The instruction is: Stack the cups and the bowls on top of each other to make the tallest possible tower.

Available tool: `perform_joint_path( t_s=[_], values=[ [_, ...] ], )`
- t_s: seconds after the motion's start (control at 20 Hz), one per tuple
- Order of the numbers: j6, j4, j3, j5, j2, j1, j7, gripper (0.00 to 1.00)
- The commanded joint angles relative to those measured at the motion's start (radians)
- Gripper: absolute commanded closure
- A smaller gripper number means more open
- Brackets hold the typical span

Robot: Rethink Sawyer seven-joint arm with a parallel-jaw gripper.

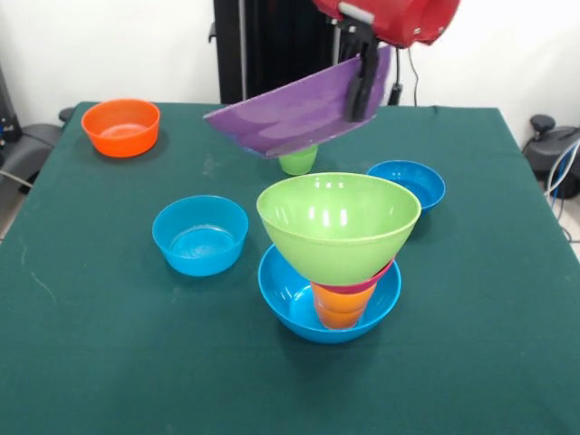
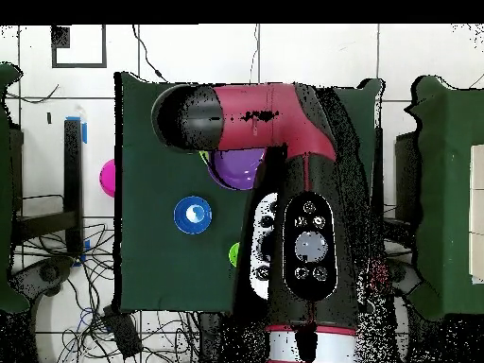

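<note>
- we see the gripper [image 1: 365,86] up near the top of the front view, its dark fingers [image 1: 367,80] clamped on the rim of the purple bowl [image 1: 294,113], which hangs tilted in the air above the table [image 1: 109,344]
- under the purple bowl's low edge a light green cup [image 1: 297,161] stands on the cloth, only partly showing
- the tower [image 1: 335,263] sits near the table's middle: a large blue bowl [image 1: 288,294] at the base, an orange cup [image 1: 340,308] inside it, a pink-red rim [image 1: 376,279] above that, and the lime green bowl [image 1: 337,222] on top
- a small blue bowl [image 1: 200,235] stands apart to the picture's left of the tower, another blue bowl [image 1: 407,183] behind it to the right
- the orange bowl [image 1: 120,127] is well apart at the far left corner
- overhead, the arm [image 2: 293,189] covers most of the table; the purple patch [image 2: 234,168] beside it is probably the held bowl
</note>
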Motion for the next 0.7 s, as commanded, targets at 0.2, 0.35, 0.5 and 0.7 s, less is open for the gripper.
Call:
perform_joint_path(
  t_s=[0.2,0.35,0.5,0.7],
  values=[
    [0.065,-0.001,-0.157,-0.136,0.098,0.130,0.126,1.00],
    [0.079,-0.023,-0.182,-0.124,0.109,0.148,0.124,1.00],
    [0.099,-0.055,-0.189,-0.089,0.115,0.160,0.105,1.00],
    [0.149,-0.107,-0.204,-0.054,0.136,0.179,0.114,1.00]
  ],
)
